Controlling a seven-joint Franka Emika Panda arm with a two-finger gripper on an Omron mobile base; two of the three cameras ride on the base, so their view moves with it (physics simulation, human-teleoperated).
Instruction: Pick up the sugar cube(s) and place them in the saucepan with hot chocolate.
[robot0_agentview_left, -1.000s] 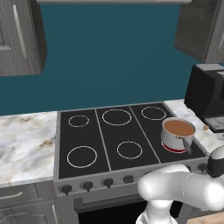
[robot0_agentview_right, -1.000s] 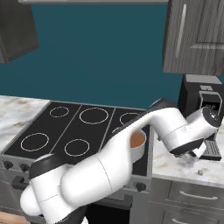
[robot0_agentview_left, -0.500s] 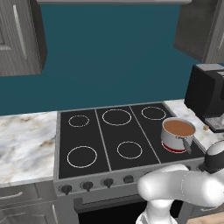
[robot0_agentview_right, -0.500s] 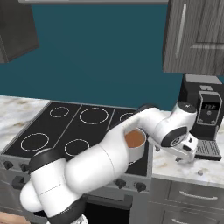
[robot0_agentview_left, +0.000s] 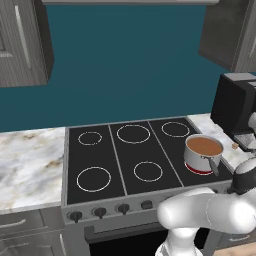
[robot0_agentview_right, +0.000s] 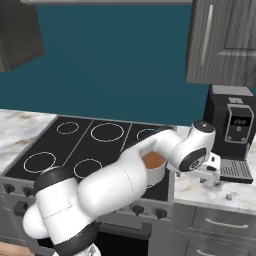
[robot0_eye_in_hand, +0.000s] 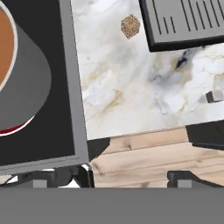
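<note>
Since 1 s ago the arm is swinging over to the left: its hand was up by the coffee machine (robot0_agentview_right: 236, 131), & now it is hanging lower, over the marble counter (robot0_eye_in_hand: 131, 87) just right of the stove (robot0_agentview_left: 125, 155). Pan & cube are staying put.

Gripper (robot0_eye_in_hand: 131, 178) is looking down at the counter edge w/ its fingers (robot0_eye_in_hand: 59, 177) spread wide apart, w/ nothing between them. In the right base view the hand is sitting by the counter's front, between the pan & the coffee machine.

Sugar cube (robot0_eye_in_hand: 130, 26) is lying on the marble, close beside the coffee machine's drip tray (robot0_eye_in_hand: 183, 22), not touching it. In the left base view it is a tiny tan speck near the machine's base, a bit right of the pan.

Saucepan w/ hot chocolate (robot0_agentview_left: 202, 153) is standing on the stove's front right part, brown drink inside, red band at the bottom, grey handle pointing to the front. In the hand view its grey side & red base are showing at the left edge.
</note>
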